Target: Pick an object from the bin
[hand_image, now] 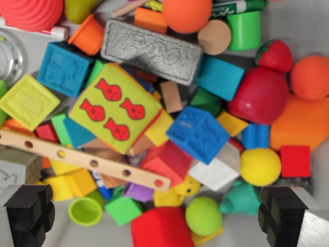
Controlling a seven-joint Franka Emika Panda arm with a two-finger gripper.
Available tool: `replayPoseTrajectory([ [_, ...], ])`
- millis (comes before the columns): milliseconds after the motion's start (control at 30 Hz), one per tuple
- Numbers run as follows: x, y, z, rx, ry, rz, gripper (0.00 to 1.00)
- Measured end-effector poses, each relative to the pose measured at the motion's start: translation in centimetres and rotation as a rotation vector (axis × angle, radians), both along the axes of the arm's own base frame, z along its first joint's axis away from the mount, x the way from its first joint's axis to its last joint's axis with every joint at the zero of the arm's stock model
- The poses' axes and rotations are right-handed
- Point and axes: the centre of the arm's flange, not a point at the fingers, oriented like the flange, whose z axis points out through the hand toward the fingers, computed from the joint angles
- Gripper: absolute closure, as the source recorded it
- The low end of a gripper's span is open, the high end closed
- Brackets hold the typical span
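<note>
Gripper (164,218) is spread wide with nothing held: one black finger (28,213) at 8 o'clock in the wrist view, the other at 4 o'clock, both above the toy pile filling the bin (318,31). Between the fingers lie a red block (162,229), green ball (203,216) and green cup (85,211). At centre sits a blue cube (198,133); at 10 o'clock of it a fish block (115,105), tilted. A grey eraser (151,51) lies at 12 o'clock. A holed wooden bar (82,159) runs at 9 o'clock. A yellow ball (260,166) sits at 3 o'clock, a red apple (258,95) at 2 o'clock
</note>
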Motion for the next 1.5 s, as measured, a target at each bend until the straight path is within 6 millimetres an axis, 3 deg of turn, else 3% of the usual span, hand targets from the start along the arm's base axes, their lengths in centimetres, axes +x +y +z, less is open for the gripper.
replayPoseTrajectory([
  [700, -0.2, 0.4, -0.7, -0.002, 0.001, -0.039, 0.00],
  [1100, -0.6, 1.8, -3.3, -0.008, -0.005, -0.162, 0.00],
  [1500, -1.2, 4.0, -7.1, -0.016, -0.014, -0.349, 0.00],
])
